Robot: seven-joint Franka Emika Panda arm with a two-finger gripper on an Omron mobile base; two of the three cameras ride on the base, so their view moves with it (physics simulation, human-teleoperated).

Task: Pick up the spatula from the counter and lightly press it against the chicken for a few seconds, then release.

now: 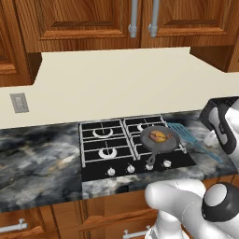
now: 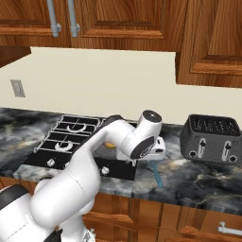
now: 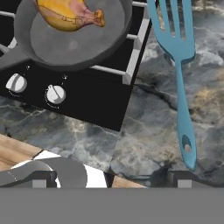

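The blue spatula lies flat on the dark marble counter just right of the stove, its slotted head away from the counter's front edge. It also shows as the spatula, and its handle pokes out below my arm. A chicken piece rests in a grey pan on the front right burner; from the left base view the chicken sits mid-pan. My gripper hovers open above the counter's front edge, left of the handle's end, holding nothing.
The black stove has knobs along its front. A dark toaster stands on the counter to the right of the spatula. The pan handle points toward the counter's front. Wooden cabinets hang overhead.
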